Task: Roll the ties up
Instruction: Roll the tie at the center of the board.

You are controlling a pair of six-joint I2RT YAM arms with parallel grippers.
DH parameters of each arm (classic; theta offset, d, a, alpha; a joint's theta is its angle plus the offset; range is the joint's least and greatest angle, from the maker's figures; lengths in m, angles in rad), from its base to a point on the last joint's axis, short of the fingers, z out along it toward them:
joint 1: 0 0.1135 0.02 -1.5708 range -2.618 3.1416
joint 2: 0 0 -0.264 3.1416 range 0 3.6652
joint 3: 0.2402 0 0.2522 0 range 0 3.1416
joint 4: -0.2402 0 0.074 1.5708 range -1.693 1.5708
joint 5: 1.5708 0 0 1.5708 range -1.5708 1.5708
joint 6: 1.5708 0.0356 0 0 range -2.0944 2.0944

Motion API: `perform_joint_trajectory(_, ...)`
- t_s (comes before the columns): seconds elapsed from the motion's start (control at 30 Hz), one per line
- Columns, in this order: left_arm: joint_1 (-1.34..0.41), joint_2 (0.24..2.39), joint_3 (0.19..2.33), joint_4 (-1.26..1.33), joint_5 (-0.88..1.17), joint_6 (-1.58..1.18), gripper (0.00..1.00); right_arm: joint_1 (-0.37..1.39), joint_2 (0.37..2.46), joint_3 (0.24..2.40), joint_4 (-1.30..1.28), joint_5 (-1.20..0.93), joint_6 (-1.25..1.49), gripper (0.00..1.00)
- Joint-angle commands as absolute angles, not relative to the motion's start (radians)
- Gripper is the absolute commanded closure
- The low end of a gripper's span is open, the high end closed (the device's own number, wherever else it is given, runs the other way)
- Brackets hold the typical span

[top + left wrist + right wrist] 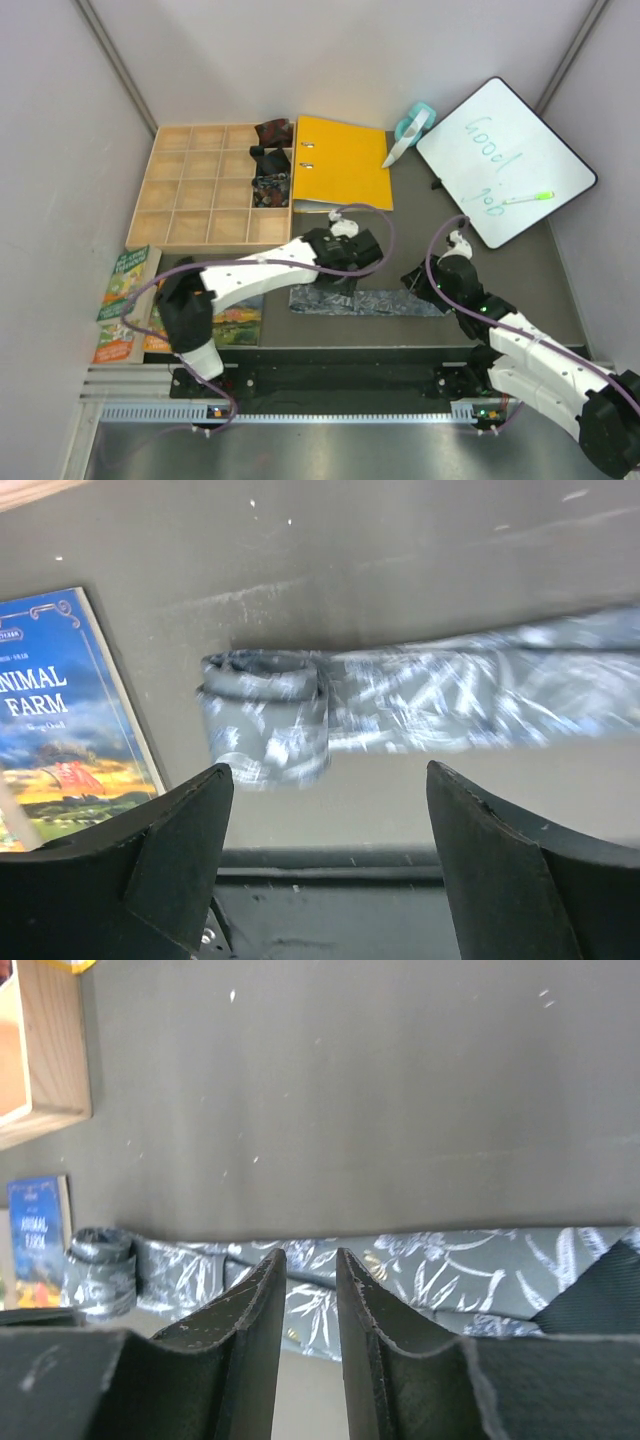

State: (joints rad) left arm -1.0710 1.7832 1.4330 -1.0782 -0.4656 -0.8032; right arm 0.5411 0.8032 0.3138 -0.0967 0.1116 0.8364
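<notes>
Left fingers (175,860) were spread wide over the rolled end (265,715) of the grey-blue tie (450,695) on the table (400,570); right fingers (245,1320) nearly pressed together above its flat length. Early rolling step; next likely: regrip roll, turn onward.

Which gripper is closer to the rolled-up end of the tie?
Left. The left gripper is right by the rolled end; the right gripper sits farther along the flat tie, away from the roll.

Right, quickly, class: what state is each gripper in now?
Left gripper: open, holding nothing.
Right gripper: nearly closed with a thin gap, over the tie; no grip visible.
</notes>
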Motion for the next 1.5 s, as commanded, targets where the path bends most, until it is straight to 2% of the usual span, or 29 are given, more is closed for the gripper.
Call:
perform_joint_trajectory(0.0,-1.025,1.527,1.301,-1.002,-0.394,-0.788,0.18,0.54,0.807,0.363,-0.077,0.023,0.831,0.71)
perform_joint_trajectory(0.13,-0.936,1.333,1.143,-0.924,-0.361,-0.77,0.21,0.554,0.851,0.417,-0.064,-0.083,0.871,0.7)
perform_joint_trajectory(0.4,-0.707,1.029,0.905,-0.763,-0.173,-0.681,0.23,0.673,0.992,0.525,-0.04,-0.112,0.937,0.64)
perform_joint_trajectory(0.6,-0.623,0.993,0.778,-0.635,-0.04,-0.692,0.3,0.764,1.158,0.58,0.063,-0.133,0.976,0.64)
perform_joint_trajectory(1.0,-0.48,0.963,0.618,-0.414,0.13,-0.687,0.32,0.868,1.436,0.698,0.279,-0.241,1.066,0.63)
perform_joint_trajectory(1.47,-0.391,0.992,0.542,-0.304,0.252,-0.667,0.35,0.88,1.632,0.785,0.319,-0.281,1.081,0.65)
